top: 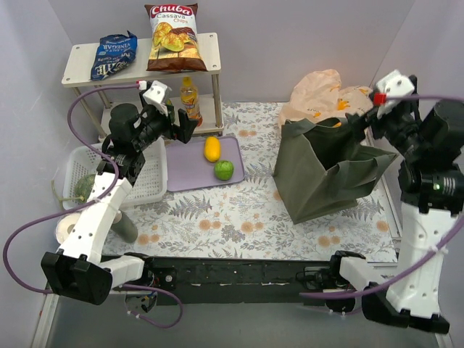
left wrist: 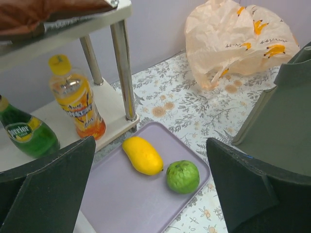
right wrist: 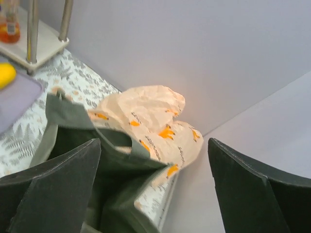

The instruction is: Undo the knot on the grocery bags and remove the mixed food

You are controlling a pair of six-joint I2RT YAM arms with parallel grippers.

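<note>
The peach-orange grocery bag lies crumpled at the back right, behind the olive-green tote. It also shows in the left wrist view and the right wrist view. I cannot make out a knot. A yellow oval fruit and a green round fruit lie on the lilac tray. My left gripper is open and empty above the tray's back edge. My right gripper is open and empty above the tote's far rim.
A white shelf at the back left holds the Chuba chips bag, a dark-blue snack bag, an orange drink bottle and a green bottle. A white basket at the left holds a round green melon.
</note>
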